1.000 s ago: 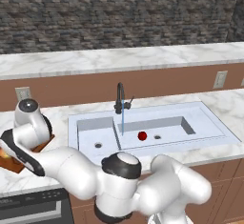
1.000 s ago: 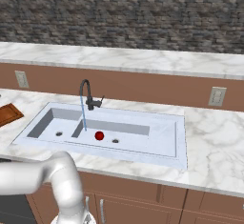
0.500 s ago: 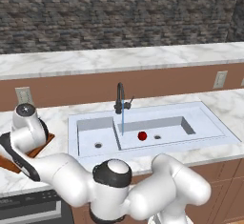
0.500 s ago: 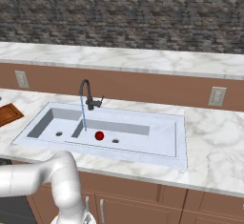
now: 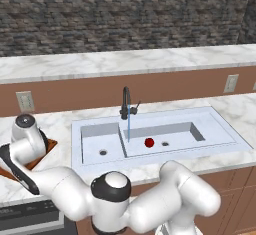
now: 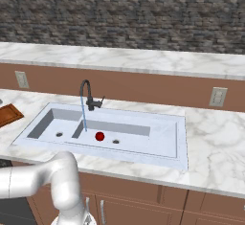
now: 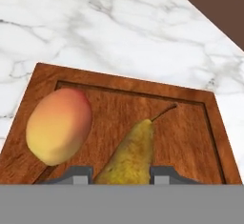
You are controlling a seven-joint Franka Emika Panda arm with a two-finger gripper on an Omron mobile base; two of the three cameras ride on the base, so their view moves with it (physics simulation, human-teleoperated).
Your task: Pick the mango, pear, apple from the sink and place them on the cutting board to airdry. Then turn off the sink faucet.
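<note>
Wooden cutting board [image 7: 190, 123] on the marble bench [image 7: 119, 27] already carries the mango [image 7: 58, 125]. The claw [image 7: 121, 173] holds the pear [image 7: 129, 154] clamped above it, not yet released. Left: the apple [image 5: 149, 142] in the sink [image 5: 220, 131], then the running faucet [image 5: 125, 101].

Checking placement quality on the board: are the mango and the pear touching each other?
Apart. In the hand view a strip of bare cutting board shows between the mango and the pear along their whole visible length.
</note>
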